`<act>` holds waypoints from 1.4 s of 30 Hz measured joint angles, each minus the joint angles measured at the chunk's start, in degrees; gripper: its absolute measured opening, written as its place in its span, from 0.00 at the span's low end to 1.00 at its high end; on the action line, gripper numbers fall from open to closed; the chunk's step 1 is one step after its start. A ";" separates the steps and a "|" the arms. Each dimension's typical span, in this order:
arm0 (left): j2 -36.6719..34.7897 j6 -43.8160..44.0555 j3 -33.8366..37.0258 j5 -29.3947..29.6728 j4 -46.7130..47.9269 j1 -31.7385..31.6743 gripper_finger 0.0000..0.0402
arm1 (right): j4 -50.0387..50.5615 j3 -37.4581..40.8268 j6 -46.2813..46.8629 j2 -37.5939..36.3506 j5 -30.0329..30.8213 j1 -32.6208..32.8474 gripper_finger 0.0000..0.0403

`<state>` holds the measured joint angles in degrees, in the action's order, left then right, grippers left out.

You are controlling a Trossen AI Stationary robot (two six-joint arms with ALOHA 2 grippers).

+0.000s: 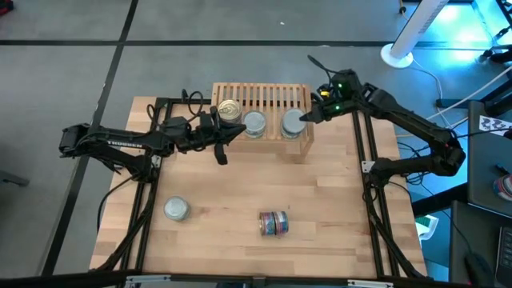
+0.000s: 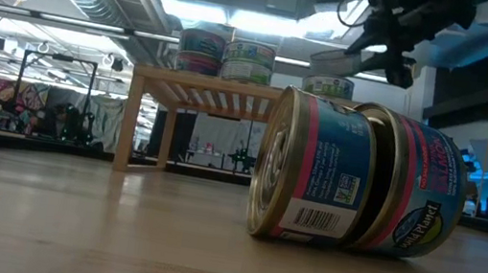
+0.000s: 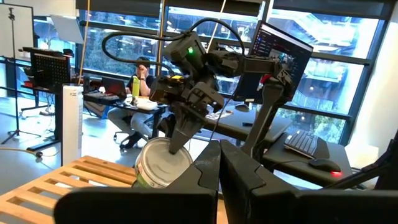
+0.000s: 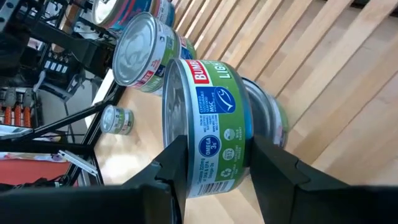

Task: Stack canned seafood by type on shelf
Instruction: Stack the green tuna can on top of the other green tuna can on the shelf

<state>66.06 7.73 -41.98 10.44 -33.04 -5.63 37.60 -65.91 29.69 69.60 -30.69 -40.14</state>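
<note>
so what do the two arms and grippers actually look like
Both arms are dark, slim, jointed links trailing black cables. The left arm bears pale lettering along its link. The right arm shows green lights near its wrist. The right gripper and left gripper each have two dark, blocky fingers.

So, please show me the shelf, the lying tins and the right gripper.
shelf [image 1: 272,96]: high view, bare slatted top.
lying tins [image 1: 274,223]: high view, label side.
right gripper [image 4: 214,171]: right wrist view, between fingertips, around a green tin.

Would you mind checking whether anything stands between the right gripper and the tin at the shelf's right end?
Nothing visible does. The right gripper already has the green-labelled tin between its fingers, at the right end of the shelf.
</note>
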 joint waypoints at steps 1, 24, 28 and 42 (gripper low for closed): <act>0.00 0.00 0.00 0.00 -0.01 0.00 0.01 | -0.03 0.00 -0.02 0.00 0.08 -0.01 0.33; 0.00 1.35 -0.04 0.00 1.10 0.00 0.01 | -0.42 -0.02 -0.19 0.00 4.55 4.55 0.33; 0.00 1.33 -0.04 0.02 1.10 0.00 0.01 | -0.38 -0.03 -0.06 0.00 4.67 4.55 0.33; 0.00 1.29 -0.04 0.02 1.10 -0.02 0.01 | -1.71 -0.26 0.11 3.28 3.34 4.52 0.33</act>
<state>66.06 9.02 -42.02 10.46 -31.94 -5.65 35.89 -66.17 29.80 72.88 -27.35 -35.62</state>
